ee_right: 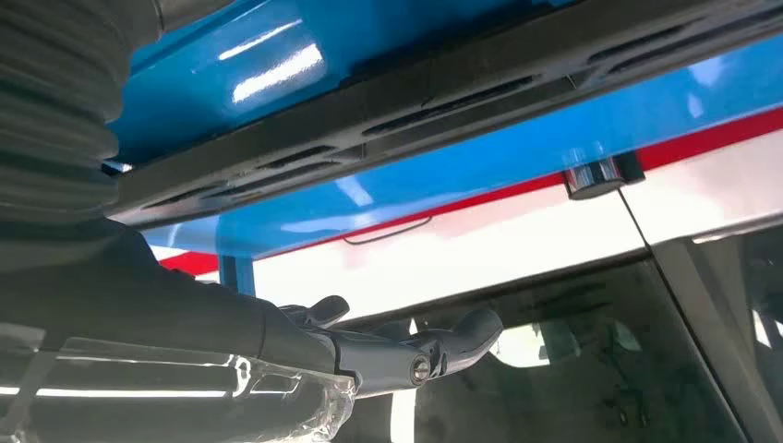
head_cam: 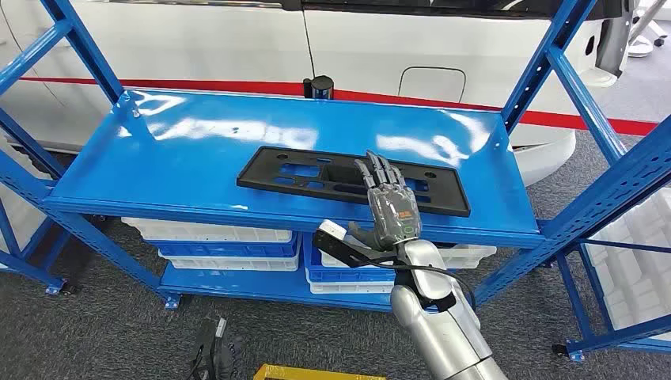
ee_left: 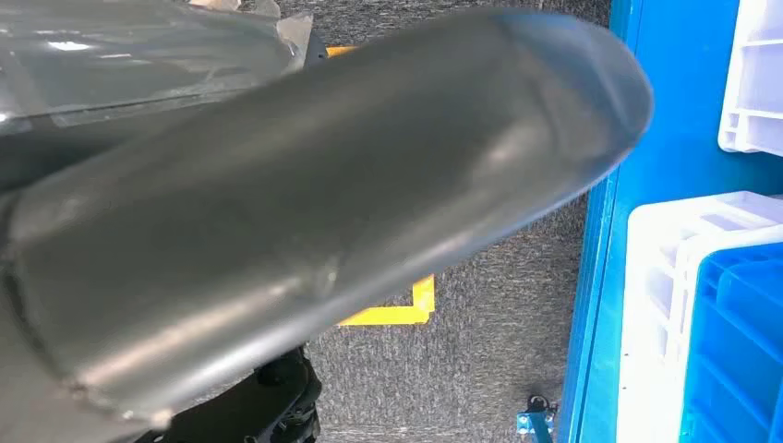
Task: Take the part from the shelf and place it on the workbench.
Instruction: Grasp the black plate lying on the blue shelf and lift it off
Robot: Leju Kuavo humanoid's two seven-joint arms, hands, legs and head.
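The part [head_cam: 316, 178] is a flat black rectangular frame with slots, lying on the upper blue shelf board [head_cam: 158, 166] near its front edge. My right hand [head_cam: 392, 207] reaches in from below over the part's right half, fingers stretched forward and apart, holding nothing. In the right wrist view the fingers [ee_right: 406, 355] are extended, with a gap between them and the black part [ee_right: 415, 120]. A thick grey thumb of my left hand [ee_left: 305, 221] fills much of the left wrist view, hanging over the floor; its fingers are hidden.
Blue uprights [head_cam: 554, 55] frame the shelf on both sides. White and blue bins [head_cam: 214, 237] are stacked on the lower shelf. A white car with a red stripe [head_cam: 237, 39] stands behind. A small black cylinder [head_cam: 320, 85] sits at the shelf's back edge.
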